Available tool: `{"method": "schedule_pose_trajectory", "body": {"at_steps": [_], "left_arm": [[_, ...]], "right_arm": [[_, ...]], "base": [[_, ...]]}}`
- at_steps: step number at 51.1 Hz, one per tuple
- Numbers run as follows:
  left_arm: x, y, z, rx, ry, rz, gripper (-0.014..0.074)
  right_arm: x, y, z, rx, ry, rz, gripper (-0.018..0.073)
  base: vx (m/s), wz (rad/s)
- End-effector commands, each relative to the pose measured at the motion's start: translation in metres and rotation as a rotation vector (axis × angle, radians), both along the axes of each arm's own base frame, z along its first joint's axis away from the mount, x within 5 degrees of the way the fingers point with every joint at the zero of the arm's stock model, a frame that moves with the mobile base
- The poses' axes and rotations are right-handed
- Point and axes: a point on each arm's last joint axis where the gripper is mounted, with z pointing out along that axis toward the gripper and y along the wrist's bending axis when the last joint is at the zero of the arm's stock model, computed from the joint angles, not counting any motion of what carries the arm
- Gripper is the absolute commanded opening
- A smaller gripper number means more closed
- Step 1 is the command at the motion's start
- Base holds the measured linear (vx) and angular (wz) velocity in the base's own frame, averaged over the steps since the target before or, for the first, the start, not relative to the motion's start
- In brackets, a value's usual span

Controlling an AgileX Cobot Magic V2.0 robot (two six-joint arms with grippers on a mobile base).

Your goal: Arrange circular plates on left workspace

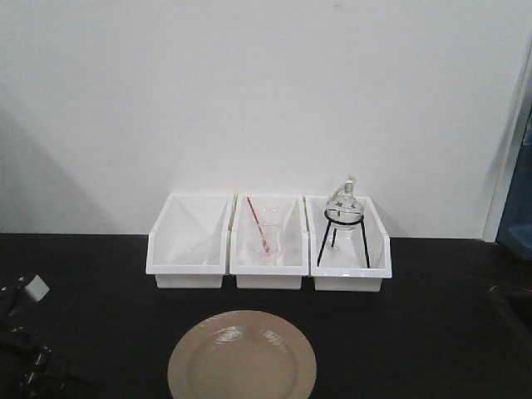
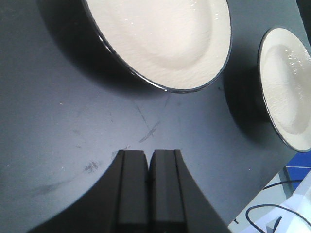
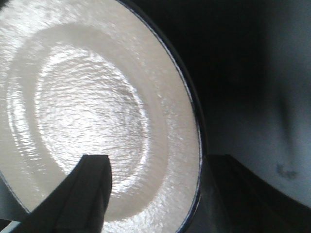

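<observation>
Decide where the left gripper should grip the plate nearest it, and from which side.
Grip the plate by its wide flat rim, at the edge nearest the left gripper, coming in low and sideways. The rim overhangs the countertop, casting a shadow, so one finger could probably slip beneath and one above. Its jaws are shut now and must open first.
</observation>
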Motion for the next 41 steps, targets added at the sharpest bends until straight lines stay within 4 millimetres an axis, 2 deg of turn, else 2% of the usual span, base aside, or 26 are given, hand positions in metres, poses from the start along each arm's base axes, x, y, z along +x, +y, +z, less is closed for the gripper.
{"method": "schedule_pose_trajectory", "body": {"at_steps": [1,4,5,13,18,33,41], "left_arm": [[-0.001,-0.004,0.021,-0.053,-0.066,0.015,-0.0006],[-0.001,-0.004,0.021,-0.053,-0.066,0.015,-0.0006],[-0.001,-0.004,0.021,-0.053,-0.066,0.015,-0.0006],[-0.001,-0.004,0.021,-0.053,-0.067,0.018,-0.0006],[-0.001,-0.004,0.021,-0.051,-0.070,0.021,-0.0006],[0.000,-0.004,0.021,-0.048,-0.074,0.027,-0.0006],[0.000,-0.003,0.021,-0.045,-0.075,0.028,-0.0006]], "right_arm": [[0.005,-0.002,0.001,0.021,-0.003,-0.001,0.0466],[0.007,-0.003,-0.006,0.033,0.024,0.001,0.0466],[0.010,-0.004,-0.016,0.047,0.053,0.010,0.0466],[0.014,-0.003,-0.029,0.089,0.070,0.030,0.0437],[0.019,-0.001,-0.035,0.144,0.051,0.034,0.0355],[0.031,0.005,-0.046,0.261,-0.007,0.029,-0.0015],[0.029,0.007,-0.045,0.281,-0.016,0.086,-0.0008]], "base": [[0.00,0.00],[0.00,0.00],[0.00,0.00],[0.00,0.00],[0.00,0.00],[0.00,0.00],[0.00,0.00]]}}
